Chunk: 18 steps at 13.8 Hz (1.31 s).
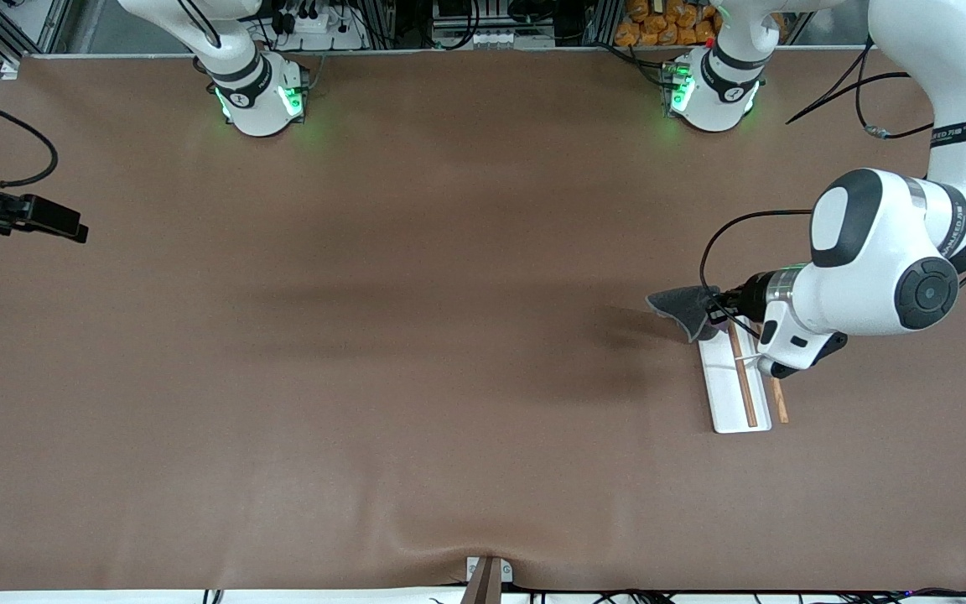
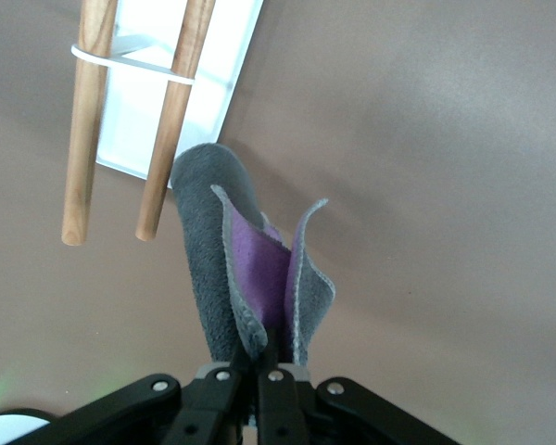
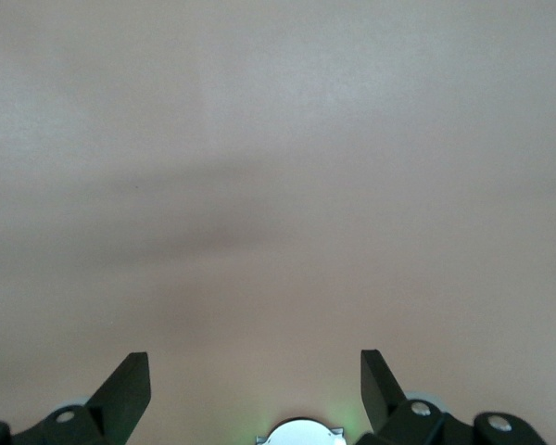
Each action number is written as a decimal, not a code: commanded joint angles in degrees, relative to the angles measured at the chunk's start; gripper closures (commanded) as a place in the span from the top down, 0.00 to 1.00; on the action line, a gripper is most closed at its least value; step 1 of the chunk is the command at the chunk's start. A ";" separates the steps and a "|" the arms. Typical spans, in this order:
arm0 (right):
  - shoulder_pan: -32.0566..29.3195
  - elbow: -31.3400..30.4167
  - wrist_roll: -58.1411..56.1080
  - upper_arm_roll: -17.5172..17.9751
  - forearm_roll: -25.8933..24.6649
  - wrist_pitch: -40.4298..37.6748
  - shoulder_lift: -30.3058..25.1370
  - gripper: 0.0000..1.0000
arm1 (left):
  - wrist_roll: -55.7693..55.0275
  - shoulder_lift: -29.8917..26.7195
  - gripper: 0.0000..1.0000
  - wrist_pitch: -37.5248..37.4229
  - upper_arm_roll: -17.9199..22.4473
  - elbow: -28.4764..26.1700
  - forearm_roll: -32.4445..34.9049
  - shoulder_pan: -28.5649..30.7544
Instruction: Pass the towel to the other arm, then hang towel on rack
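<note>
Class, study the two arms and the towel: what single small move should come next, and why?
Probably the left gripper should hang the towel on the rack. It is shut on the towel above the rack, while the right gripper waits open at the right arm's end, apart from it.

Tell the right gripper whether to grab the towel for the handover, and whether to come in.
Leave alone the free grey fold of the towel, which sticks out of the shut left gripper toward the right arm's end. The open right gripper need not come in; the handover is done.

Grey towel (image 1: 677,304), folded, pinched aloft over rack (image 1: 734,386)
</note>
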 commanded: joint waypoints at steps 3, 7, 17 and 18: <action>-0.19 -20.20 -1.22 -0.03 -2.49 11.95 -11.48 1.00 | 0.02 -1.07 0.00 1.18 -0.54 -1.49 1.19 1.50; -5.28 -19.97 -9.38 -0.12 -2.31 15.29 -10.70 1.00 | 0.11 -1.07 0.00 1.18 -0.54 -1.40 1.10 2.20; -1.78 -9.60 -6.77 0.41 -1.61 10.73 -7.35 1.00 | 0.99 -0.98 0.00 1.10 -0.45 -0.96 1.19 3.78; -0.82 -8.72 -4.84 0.41 -1.78 9.76 -7.18 1.00 | 1.34 -1.16 0.00 1.01 -0.45 -0.78 1.19 4.74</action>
